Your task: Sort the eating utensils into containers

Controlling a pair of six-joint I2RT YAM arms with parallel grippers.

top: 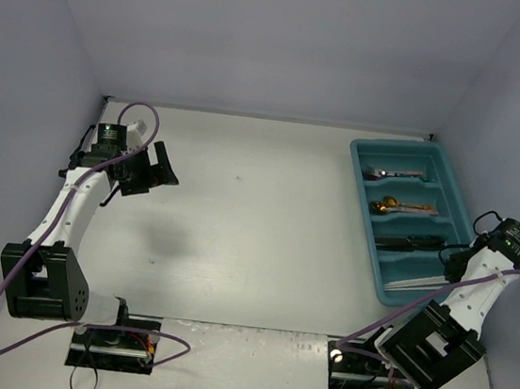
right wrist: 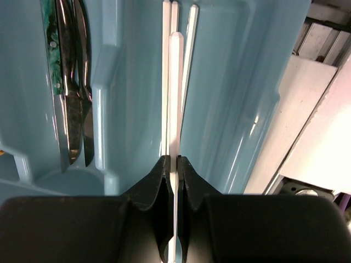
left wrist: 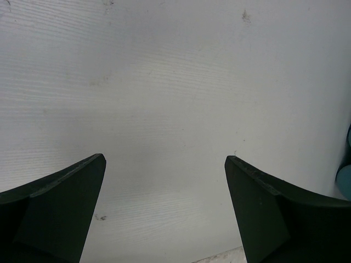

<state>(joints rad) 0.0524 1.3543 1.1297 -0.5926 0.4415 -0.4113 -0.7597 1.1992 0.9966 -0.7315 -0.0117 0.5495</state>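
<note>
The teal-blue tray (top: 365,177) lies at the right of the table with cutlery in its long compartments: silver pieces (top: 397,173) at the far end, gold spoons (top: 401,206), dark knives (top: 411,241) and white sticks (top: 420,284) nearest me. My right gripper (right wrist: 175,159) is shut on a white stick (right wrist: 176,98) held just above the nearest compartment, over other white sticks (right wrist: 191,49). Dark knives (right wrist: 70,82) lie in the compartment to its left. In the top view the right gripper (top: 456,261) hangs over the tray's near end. My left gripper (top: 154,170) is open and empty over bare table at the far left.
The tray's teal edge (left wrist: 345,170) shows at the right border of the left wrist view. The grey side walls stand close to both arms. The right arm's base plate (top: 366,371) and the left one (top: 114,340) sit at the near edge.
</note>
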